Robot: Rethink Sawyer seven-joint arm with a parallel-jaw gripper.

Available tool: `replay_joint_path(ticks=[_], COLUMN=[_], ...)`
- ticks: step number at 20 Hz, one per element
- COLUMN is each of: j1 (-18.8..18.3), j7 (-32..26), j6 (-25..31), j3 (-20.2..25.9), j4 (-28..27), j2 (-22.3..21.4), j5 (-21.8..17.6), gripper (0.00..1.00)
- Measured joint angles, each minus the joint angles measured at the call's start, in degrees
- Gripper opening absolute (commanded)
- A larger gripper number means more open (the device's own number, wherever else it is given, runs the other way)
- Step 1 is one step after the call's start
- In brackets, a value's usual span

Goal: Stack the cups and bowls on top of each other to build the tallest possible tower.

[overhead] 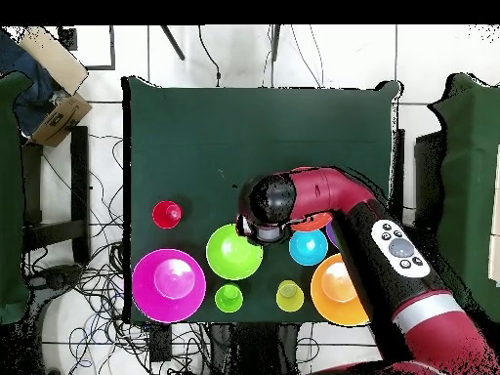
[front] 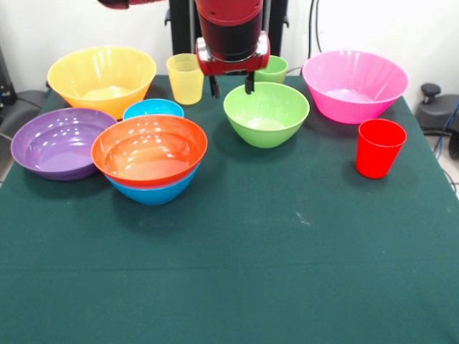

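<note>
My gripper [front: 231, 84] hangs open and empty above the far side of the table, between the yellow cup [front: 186, 77] and the green bowl [front: 266, 113]. The red-orange bowl [front: 149, 148] sits nested in the big blue bowl [front: 153, 192]; that pair is the only pile. The small blue bowl [front: 153, 110], purple bowl [front: 61, 141], yellow-orange bowl [front: 101, 77], pink bowl [front: 354, 84], light green cup [front: 272, 69] and red cup [front: 379, 147] stand singly. In the overhead view my arm [overhead: 322, 200] partly hides the pile; the green bowl [overhead: 233, 251] and red cup [overhead: 167, 214] show.
The dark green cloth [front: 237, 272] covers the table up to its front edge. In the overhead view cables lie on the floor [overhead: 88, 264] beside the table, and a cardboard box [overhead: 59, 117] stands off one corner.
</note>
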Motion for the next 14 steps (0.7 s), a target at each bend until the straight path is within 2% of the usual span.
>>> replay_joint_path(ticks=[14], j1=[-0.3], j7=[0.0], j6=[-5.2], j3=[-0.9], j4=[0.0], j2=[4.4], j5=[-2.5], gripper=[1.00])
